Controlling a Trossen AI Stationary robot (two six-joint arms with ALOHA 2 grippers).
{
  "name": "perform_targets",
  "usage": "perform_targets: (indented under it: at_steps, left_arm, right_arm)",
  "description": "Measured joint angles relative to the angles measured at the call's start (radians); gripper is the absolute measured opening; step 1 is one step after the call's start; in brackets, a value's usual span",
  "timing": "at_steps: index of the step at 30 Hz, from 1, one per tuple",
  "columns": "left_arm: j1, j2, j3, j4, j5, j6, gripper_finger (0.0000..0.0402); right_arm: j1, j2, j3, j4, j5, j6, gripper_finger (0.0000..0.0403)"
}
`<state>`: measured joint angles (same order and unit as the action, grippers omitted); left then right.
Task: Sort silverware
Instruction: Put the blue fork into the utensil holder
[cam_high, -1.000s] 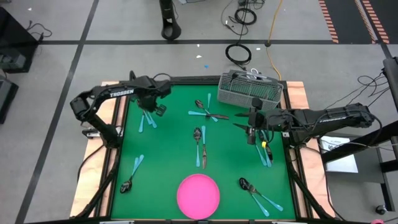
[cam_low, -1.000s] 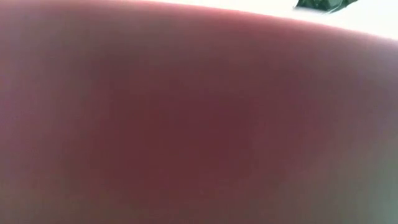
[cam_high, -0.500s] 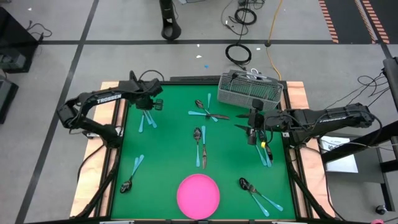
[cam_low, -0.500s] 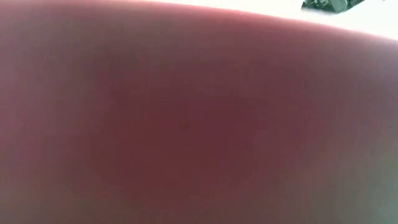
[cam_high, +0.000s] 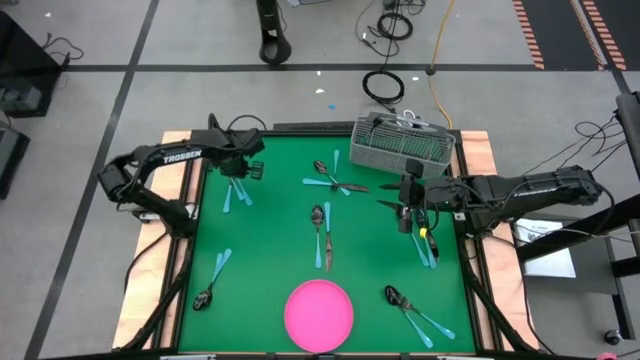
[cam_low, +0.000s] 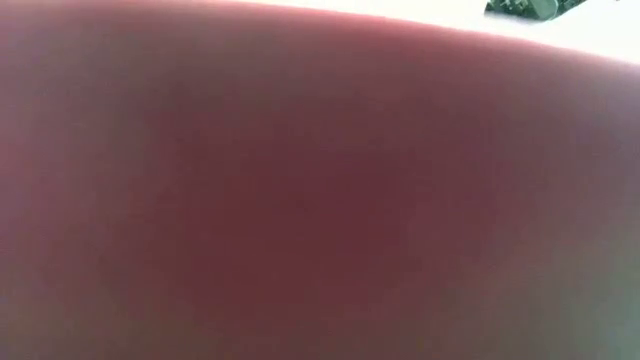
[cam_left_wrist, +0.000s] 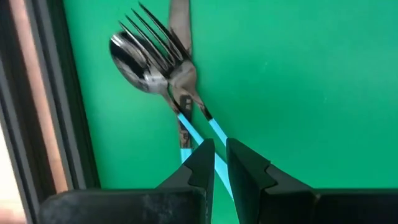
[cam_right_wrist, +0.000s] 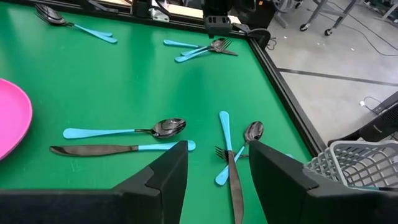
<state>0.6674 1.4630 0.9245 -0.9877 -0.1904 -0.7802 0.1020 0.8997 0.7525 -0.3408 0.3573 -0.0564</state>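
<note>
From my remote station I see the silverware scattered across the green mat (cam_high: 280, 250): a cluster (cam_high: 238, 190) near the far-left corner, a crossed group (cam_high: 335, 180) toward the far edge beside the wire basket (cam_high: 403, 147), a spoon and knife (cam_high: 320, 235) at the centre, a pair (cam_high: 428, 248) along the right edge, a spoon (cam_high: 208, 287) by the left edge, and another pair (cam_high: 412, 310) near the near-right corner. The pink plate (cam_high: 319, 313) sits at the near edge, and fills the low view with a red blur.

The left gripper (cam_left_wrist: 219, 163) hovers at the far-left cluster, some way in from the mat's raised black rim, its fingers drawn nearly together above the light-blue handles (cam_left_wrist: 214, 132) of the fork (cam_left_wrist: 163, 42) lying over a spoon (cam_left_wrist: 134, 59), with no handle between them. The right gripper (cam_right_wrist: 217, 171) waits over the mat's right half with its jaws spread and nothing between them, open mat ahead of it.

Against the frame a second ago, the left arm has drawn back toward the far-left corner; the right arm and all silverware have not shifted.
</note>
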Motion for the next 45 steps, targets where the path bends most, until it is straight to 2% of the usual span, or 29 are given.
perform_targets:
  at_steps: [6, 12, 15, 24, 29, 34, 45]
  left_arm:
    - [0.005, 0.039, 0.0, 0.026, 0.105, -0.027, 0.0087]
    - [0.015, 0.041, 0.0, 0.019, 0.098, -0.078, 0.0151]
    - [0.026, 0.041, 0.0, 0.029, 0.094, -0.078, 0.017]
    - [0.034, 0.041, -0.006, 0.07, 0.09, -0.079, 0.0175]
    - [0.034, 0.041, -0.077, 0.151, 0.131, -0.1, 0.0175]
    - [0.044, 0.041, -0.1, 0.153, 0.096, -0.1, 0.0175]
    - [0.047, 0.041, -0.142, 0.208, 0.09, -0.094, 0.0175]
  right_arm:
    - [0.0, 0.0, 0.0, -0.005, 0.0, -0.018, 0.016]
    - [0.0, 0.0, 0.0, -0.018, 0.0, -0.019, 0.016]
    - [0.0, 0.0, 0.0, -0.018, 0.0, -0.019, 0.016]
    - [0.0, 0.0, 0.0, -0.018, 0.0, -0.016, 0.016]
    - [0.0, 0.0, 0.0, -0.018, 0.0, -0.019, 0.016]
    - [0.0, 0.0, 0.0, -0.027, 0.0, -0.019, 0.016]
    - [0.0, 0.0, 0.0, -0.027, 0.006, -0.019, 0.016]
